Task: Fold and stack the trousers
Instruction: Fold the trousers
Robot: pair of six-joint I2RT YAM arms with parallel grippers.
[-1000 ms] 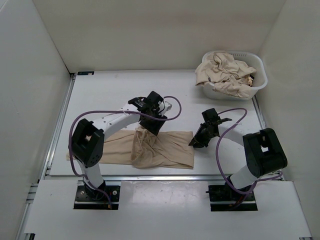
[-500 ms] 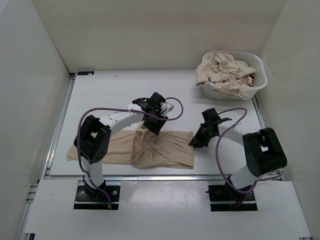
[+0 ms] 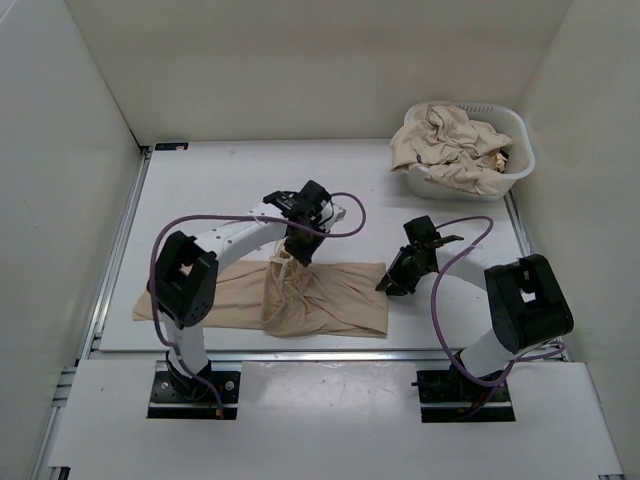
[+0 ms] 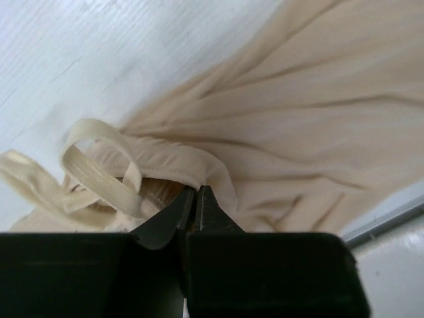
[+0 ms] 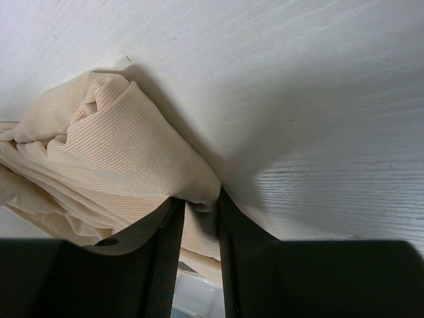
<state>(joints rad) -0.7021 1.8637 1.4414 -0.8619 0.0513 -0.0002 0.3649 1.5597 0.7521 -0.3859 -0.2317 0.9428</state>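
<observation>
Beige trousers [image 3: 320, 298] lying flat near the table's [image 3: 200, 190] front edge. Since a second ago, left gripper [image 4: 194, 199] squeezed tight together, pinching the trousers' waistband [image 4: 165, 162] at the bunched middle. Right gripper [image 5: 196, 205] a little apart, holding the trousers' right end. Farther back, more trousers piled in the white laundry basket [image 3: 515, 165] at the far right corner.

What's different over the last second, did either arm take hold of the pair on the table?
The left gripper shifted slightly toward the back of the table and closed its jaws on the bunched waistband of the trousers, by the drawstring. The right gripper kept its pinch on the trousers' right end. The cloth's outline on the table and the laundry basket look unchanged.
</observation>
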